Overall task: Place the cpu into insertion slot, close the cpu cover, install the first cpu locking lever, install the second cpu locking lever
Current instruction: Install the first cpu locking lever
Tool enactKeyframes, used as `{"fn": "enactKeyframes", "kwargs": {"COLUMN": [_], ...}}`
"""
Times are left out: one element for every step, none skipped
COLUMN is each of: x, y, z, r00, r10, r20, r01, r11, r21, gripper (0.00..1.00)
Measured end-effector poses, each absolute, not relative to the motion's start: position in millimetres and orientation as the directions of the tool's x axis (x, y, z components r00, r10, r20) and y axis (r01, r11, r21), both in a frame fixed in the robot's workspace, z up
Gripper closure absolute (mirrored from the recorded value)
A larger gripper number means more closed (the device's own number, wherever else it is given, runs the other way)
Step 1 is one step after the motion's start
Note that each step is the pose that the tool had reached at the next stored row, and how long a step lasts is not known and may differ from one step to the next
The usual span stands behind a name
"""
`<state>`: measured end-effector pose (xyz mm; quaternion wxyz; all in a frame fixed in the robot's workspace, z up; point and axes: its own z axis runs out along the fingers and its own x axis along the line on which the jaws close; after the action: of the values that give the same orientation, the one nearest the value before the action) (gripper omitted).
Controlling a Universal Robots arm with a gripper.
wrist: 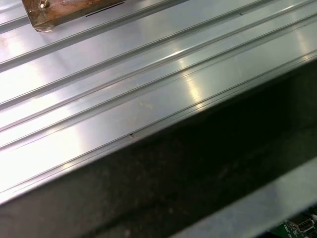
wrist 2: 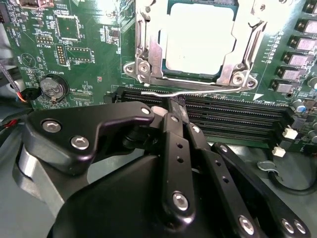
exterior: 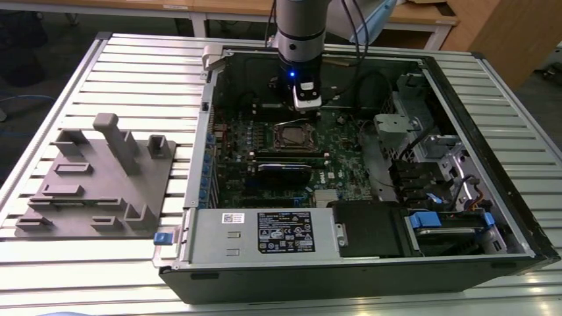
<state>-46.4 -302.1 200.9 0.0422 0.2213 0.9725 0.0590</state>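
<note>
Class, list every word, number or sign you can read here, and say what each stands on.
Black label on the silver power supply box: print too small to read.
White sticker beside it: too small to read.
White lettering on the green motherboard, second wrist view: too small to read.
No text can be quoted.

The motherboard (wrist 2: 89,59) is deep green with fine white print. The cpu (wrist 2: 198,39) is pale matt silver, the cpu cover (wrist 2: 148,54) round it brighter steel. The gripper (wrist 2: 171,105) is black. At 9 o'clock from the black case (exterior: 351,280), a grey fixture block (exterior: 97,187) sits on the silver ribbed table (exterior: 131,72).
</note>
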Motion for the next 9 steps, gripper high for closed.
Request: {"fn": "enactKeyframes", "kwargs": {"x": [-46.4,-46.4,-46.4,-46.4,-46.4,-46.4,-46.4,-46.4,-46.4], "y": [-302.1,-302.1,-302.1,-302.1,-302.1,-302.2,-302.2,-302.2,-302.2], "z": [200.9,200.9,200.9,200.9,200.9,200.9,201.2,201.8,202.6], "r00": [-0.899,-0.899,-0.899,-0.899,-0.899,-0.899,-0.899,-0.899,-0.899], "r10": [0.435,0.435,0.435,0.435,0.435,0.435,0.435,0.435,0.435], "r20": [-0.056,-0.056,-0.056,-0.056,-0.056,-0.056,-0.056,-0.056,-0.056], "r01": [0.425,0.425,0.425,0.425,0.425,0.425,0.425,0.425,0.425], "r11": [0.895,0.895,0.895,0.895,0.895,0.895,0.895,0.895,0.895], "r21": [0.133,0.134,0.134,0.134,0.134,0.133,0.133,0.133,0.133], "gripper": [0.89,0.89,0.89,0.89,0.89,0.89,0.89,0.89,0.89]}}
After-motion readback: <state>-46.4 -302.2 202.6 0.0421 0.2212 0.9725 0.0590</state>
